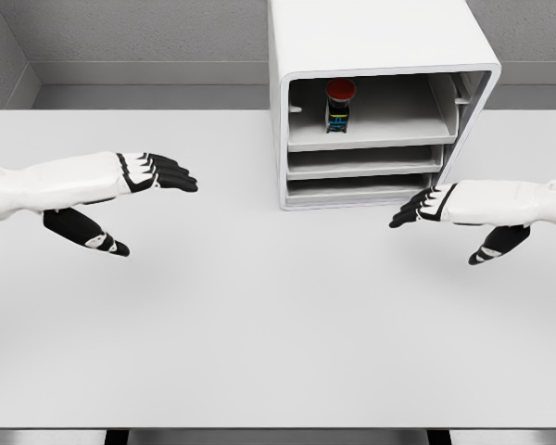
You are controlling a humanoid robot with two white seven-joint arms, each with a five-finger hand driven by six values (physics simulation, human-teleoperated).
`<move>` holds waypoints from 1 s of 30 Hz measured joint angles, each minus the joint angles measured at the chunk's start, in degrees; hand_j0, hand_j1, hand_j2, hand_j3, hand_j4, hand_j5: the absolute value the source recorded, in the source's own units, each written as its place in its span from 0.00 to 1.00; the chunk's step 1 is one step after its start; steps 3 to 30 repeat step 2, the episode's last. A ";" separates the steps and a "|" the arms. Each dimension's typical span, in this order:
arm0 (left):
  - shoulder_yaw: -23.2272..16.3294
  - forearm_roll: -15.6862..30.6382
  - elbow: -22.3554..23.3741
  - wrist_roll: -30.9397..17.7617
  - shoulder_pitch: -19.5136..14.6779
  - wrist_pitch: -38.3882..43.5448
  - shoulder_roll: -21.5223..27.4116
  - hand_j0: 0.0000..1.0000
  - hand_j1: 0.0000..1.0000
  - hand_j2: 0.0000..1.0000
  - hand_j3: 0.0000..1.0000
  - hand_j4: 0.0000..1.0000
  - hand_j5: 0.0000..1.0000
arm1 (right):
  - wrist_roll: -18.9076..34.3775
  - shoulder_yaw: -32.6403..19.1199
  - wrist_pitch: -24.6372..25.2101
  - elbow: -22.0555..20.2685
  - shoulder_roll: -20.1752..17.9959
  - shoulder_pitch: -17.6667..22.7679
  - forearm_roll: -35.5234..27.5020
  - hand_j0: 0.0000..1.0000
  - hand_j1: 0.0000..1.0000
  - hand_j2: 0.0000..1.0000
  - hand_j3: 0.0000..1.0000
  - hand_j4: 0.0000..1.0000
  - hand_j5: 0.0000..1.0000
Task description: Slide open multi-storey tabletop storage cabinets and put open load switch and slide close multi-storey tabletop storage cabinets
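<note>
A white multi-storey storage cabinet (380,37) stands at the back of the table, right of the middle. Its top tray (371,134) sits pushed back inside the frame, and a load switch (339,104) with a red round cap and dark body stands upright on it. Two lower trays (363,163) are shut flush. My left hand (144,199) hovers over the table's left side, fingers straight and holding nothing. My right hand (440,222) hovers just in front of the cabinet's lower right corner, fingers extended toward the left, holding nothing.
The white table (259,324) spreads wide in front of the cabinet. Grey walls close off the back and the left side. The table's front edge runs along the bottom of the picture.
</note>
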 measured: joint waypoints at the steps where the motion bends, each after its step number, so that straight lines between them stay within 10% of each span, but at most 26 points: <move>1: 0.08 0.00 0.00 0.01 0.00 0.00 0.00 1.00 1.00 1.00 1.00 1.00 1.00 | 0.00 0.00 0.00 0.01 0.02 0.00 0.00 1.00 1.00 1.00 1.00 1.00 1.00; 30: 0.13 0.00 -0.01 0.02 0.00 0.00 0.00 1.00 1.00 1.00 1.00 1.00 1.00 | 0.00 0.02 0.00 0.00 0.04 0.09 0.00 1.00 1.00 1.00 1.00 1.00 1.00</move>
